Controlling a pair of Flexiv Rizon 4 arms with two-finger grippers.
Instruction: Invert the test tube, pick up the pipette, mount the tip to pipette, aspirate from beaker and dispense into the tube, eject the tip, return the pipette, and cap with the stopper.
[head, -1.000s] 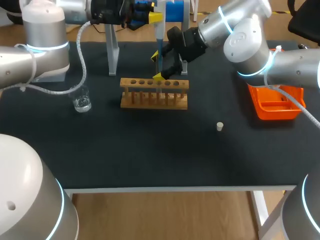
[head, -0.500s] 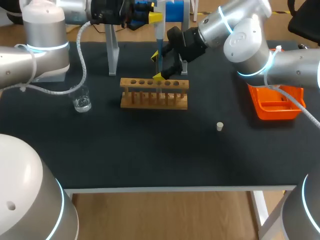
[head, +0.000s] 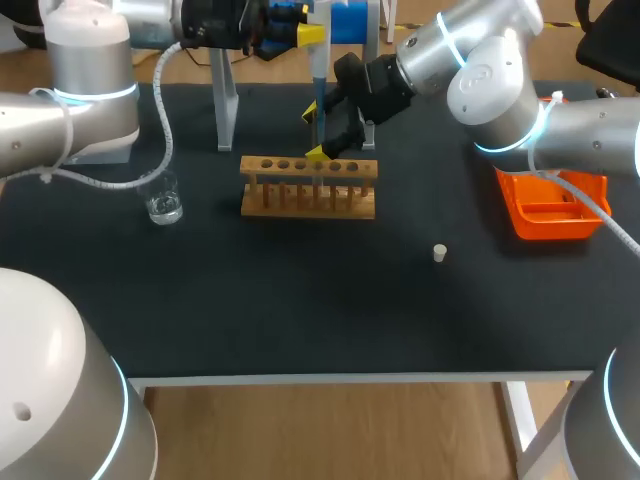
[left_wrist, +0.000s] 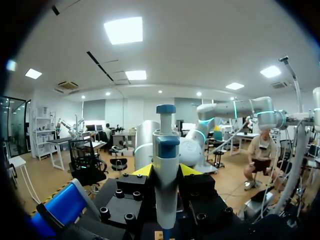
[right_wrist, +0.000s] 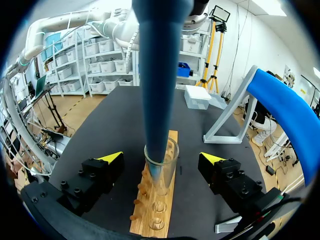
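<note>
Dispensing seemingly underway: left tool (left_wrist: 166, 170) clenches blue-white pipette (left_wrist: 165, 145), its end in clear glass tube (right_wrist: 173, 154); right tool (right_wrist: 162, 158) released. Pending: eject, return, small white stopper (head: 438, 252).

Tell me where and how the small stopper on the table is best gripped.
Take the stopper by its side walls, coming straight down from above with a finger on either side. It sits alone on the dark table, short and low, so a sideways approach offers little to hold. Whether it tapers is too small to tell.
</note>
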